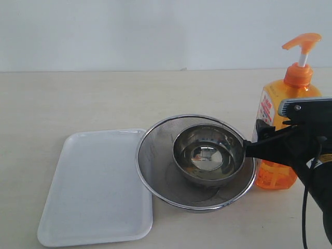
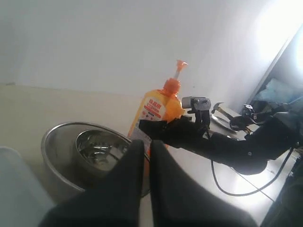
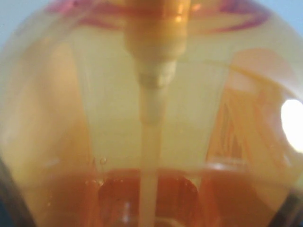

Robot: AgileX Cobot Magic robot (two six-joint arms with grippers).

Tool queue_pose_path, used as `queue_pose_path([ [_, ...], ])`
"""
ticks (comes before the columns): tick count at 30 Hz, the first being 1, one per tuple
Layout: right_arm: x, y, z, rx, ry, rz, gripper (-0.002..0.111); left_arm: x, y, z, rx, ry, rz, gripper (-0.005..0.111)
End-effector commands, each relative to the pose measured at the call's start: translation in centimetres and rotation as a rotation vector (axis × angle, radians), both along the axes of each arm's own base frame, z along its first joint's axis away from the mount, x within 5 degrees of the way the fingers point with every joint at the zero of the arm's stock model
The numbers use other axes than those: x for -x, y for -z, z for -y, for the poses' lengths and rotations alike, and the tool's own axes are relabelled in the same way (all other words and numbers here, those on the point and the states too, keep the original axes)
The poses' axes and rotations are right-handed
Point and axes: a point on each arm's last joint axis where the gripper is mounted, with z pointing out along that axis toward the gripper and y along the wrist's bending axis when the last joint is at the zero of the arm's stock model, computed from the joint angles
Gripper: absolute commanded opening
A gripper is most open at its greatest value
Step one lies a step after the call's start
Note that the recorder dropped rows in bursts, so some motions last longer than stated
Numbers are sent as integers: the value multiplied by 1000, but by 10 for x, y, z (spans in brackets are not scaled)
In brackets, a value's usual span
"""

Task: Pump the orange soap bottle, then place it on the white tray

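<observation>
1. One orange soap bottle (image 1: pixel 282 91) stands upright at the right end of the worktop (image 1: pixel 78 98), just beside the steel strainer (image 1: pixel 148 155). Its pump head (image 1: pixel 302 40) sits raised on its stem, so I judge the pumping not yet done.
2. The right pincer (image 1: pixel 259 140) is clasped around the bottle's middle, with one black finger across the labelled front. The right wrist view is filled with orange plastic and the tube inside, which fits a bottle sitting deep between the jaws.
3. The left pincer (image 2: pixel 147 146) is closed to a narrow slit and holds nothing. It looks across the strainer toward the bottle, well apart from the pump head, and is out of the exterior view.
4. To pump well, keep the right grip firm and level so the bottle cannot tip. Bring the closed left tips over the flat top of the pump head and press straight down along the stem. Pressing on the spout end would probably lever the bottle sideways.
5. The white tray (image 1: pixel 93 187) lies flat on the far side of the strainer from the bottle, and a small steel bowl (image 1: pixel 207 153) sits inside the strainer. The later carry likely needs a lift over both.
</observation>
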Motion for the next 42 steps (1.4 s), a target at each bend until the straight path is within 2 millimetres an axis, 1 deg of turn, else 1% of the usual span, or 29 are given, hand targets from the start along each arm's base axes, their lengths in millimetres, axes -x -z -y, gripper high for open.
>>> queue_pose_path([
  [1,-1,-5,-1,6,-5,39,2,-5,-3,-7,32,-95,32,5],
  [6,-1,-5,-1,6,-5,39,2,-12,-10,-21,54,-283,114,5],
  [14,-2,-6,-1,5,-5,40,2,-15,-9,-27,-50,-431,177,5],
  [20,-2,-6,-1,4,-5,40,2,-17,-9,-32,-70,-541,181,5],
  [25,-2,-6,-1,4,-5,40,2,-17,-9,-34,-98,-579,195,5],
  [42,-2,-6,-1,4,-5,40,2,-17,-9,-34,-104,-580,198,5],
])
